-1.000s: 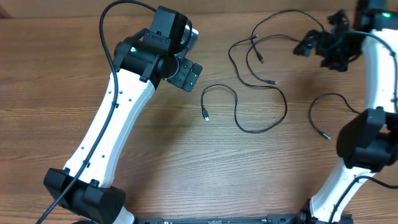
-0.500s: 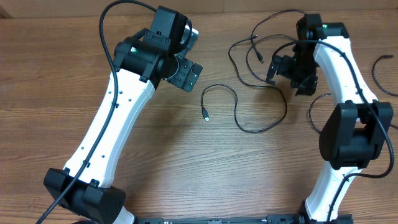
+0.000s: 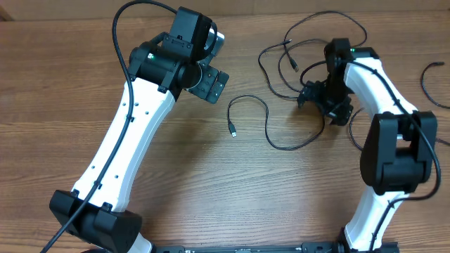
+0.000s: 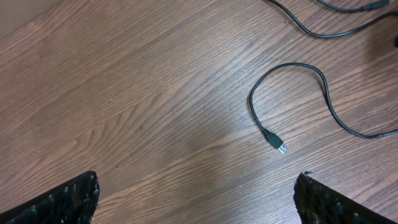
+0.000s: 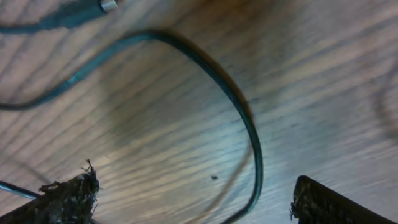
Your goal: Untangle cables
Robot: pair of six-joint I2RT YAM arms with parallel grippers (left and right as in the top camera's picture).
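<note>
Landmark: the plug, a loose cord end lying on the table.
Cables: 1 cord loops up from the plug, then sweeps right in a long curve toward the right gripper. The tangle lies up and right of the plug. 1 more cord sits far right of it, at the frame edge.
Right gripper: right of the plug, low over the tangle's near edge, jaws spread wide with nothing in them.
Left gripper: just up and left of the plug, raised, jaws spread wide and empty.
Key relation: a cord arc lies on the wood straight ahead of the right gripper, within the gap between its fingers. It comes in from the upper left, then bends down toward the right-hand finger. Dropping and closing there would probably catch it.
Nearer arm: right for the tangle, left for the plug.
Overhead only: the whole layout, but the right gripper's body hides the cord beneath it.
Right wrist only: that arc, blurred, and a second connector at the top edge.
Left wrist only: the plug's metal tip, sharp, ahead and right of centre, with no other cord crossing it.
</note>
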